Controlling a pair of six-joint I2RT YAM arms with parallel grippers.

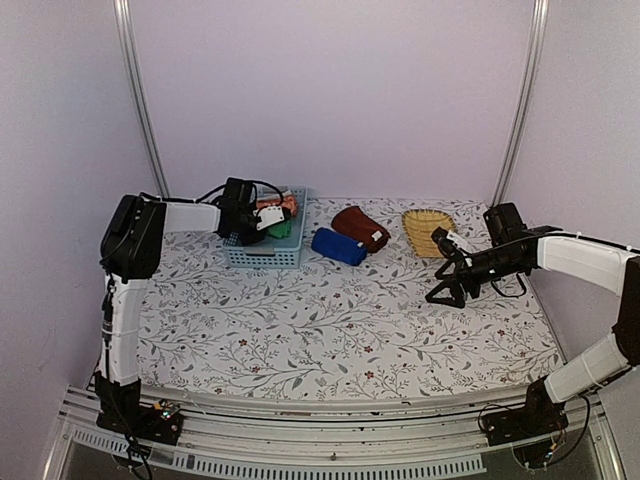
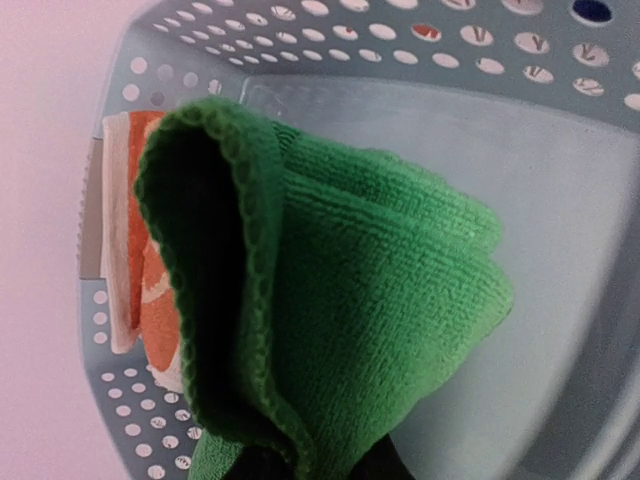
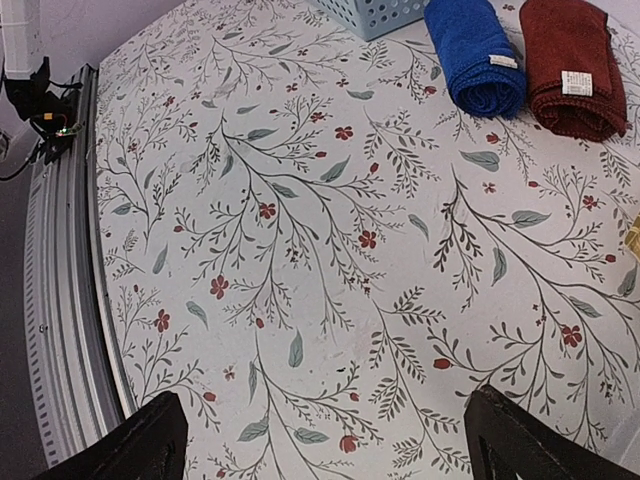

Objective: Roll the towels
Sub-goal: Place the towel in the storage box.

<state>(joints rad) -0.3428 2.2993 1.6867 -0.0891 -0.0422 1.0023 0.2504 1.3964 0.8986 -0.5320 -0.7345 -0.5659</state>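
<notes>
My left gripper (image 1: 262, 222) reaches into the light blue basket (image 1: 262, 257) and is shut on the green towel (image 2: 370, 300), which hangs bunched from its black fingers (image 2: 255, 465). The orange patterned towel (image 2: 150, 260) lies behind it against the basket wall (image 2: 560, 200). A rolled dark blue towel (image 1: 338, 246) and a rolled maroon towel (image 1: 360, 228) lie on the table right of the basket. Both also show in the right wrist view, blue (image 3: 475, 50) and maroon (image 3: 570, 65). My right gripper (image 1: 447, 290) is open and empty above the floral tablecloth (image 3: 330, 440).
A yellow wicker tray (image 1: 425, 228) stands at the back right, close to my right arm. The metal rail (image 3: 60, 300) runs along the table's near edge. Walls enclose the table on three sides.
</notes>
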